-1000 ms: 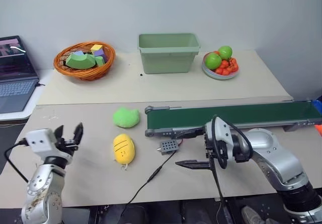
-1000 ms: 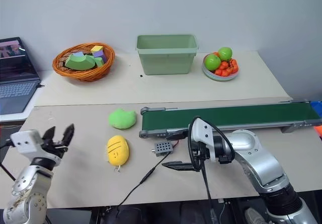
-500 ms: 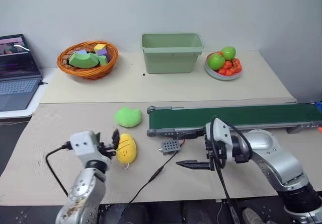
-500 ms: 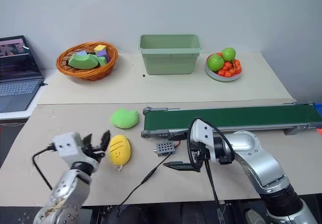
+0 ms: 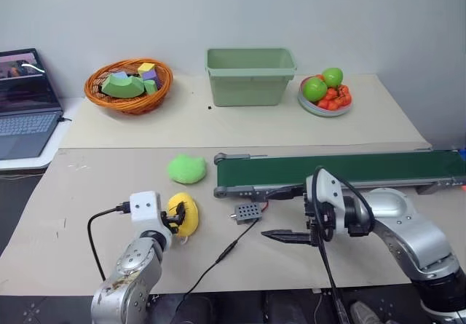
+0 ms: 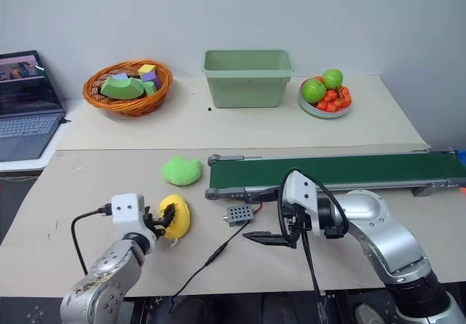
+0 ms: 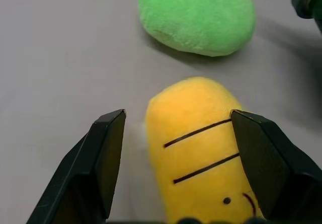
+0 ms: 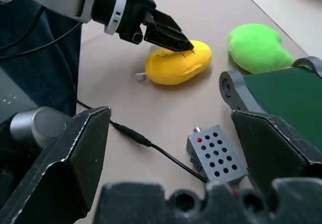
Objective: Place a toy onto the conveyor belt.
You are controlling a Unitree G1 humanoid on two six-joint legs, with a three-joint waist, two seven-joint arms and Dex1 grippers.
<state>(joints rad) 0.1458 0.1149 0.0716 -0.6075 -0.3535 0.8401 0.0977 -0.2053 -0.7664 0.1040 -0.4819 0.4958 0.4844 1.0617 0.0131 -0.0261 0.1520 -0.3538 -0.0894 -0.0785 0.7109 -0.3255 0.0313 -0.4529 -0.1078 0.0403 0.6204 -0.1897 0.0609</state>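
The toy point(image 5: 185, 214), a yellow oval plush with dark stitched lines, lies on the table just left of the conveyor belt's point(image 5: 349, 170) near end. My left gripper point(image 7: 177, 114) is open and low at the toy, one black finger on each side of its near end; its fingers point(image 6: 166, 212) overlap the plush. My right gripper point(image 5: 279, 212) hangs open in front of the belt, pointing left, with nothing between its fingers. The right wrist view looks toward the toy point(image 8: 178, 63) and the left gripper's fingers point(image 8: 166, 32) on it.
A green plush point(image 5: 186, 169) lies just beyond the toy. A small grey box point(image 5: 246, 212) with a black cable sits by the belt's end. Along the back stand a wicker basket point(image 5: 128, 85), a green bin point(image 5: 250, 75) and a fruit plate point(image 5: 325, 91). A laptop point(image 5: 22, 109) is far left.
My left arm has swung in from the left and dropped to the yellow toy, its open fingers now straddling it. The right arm has kept still.
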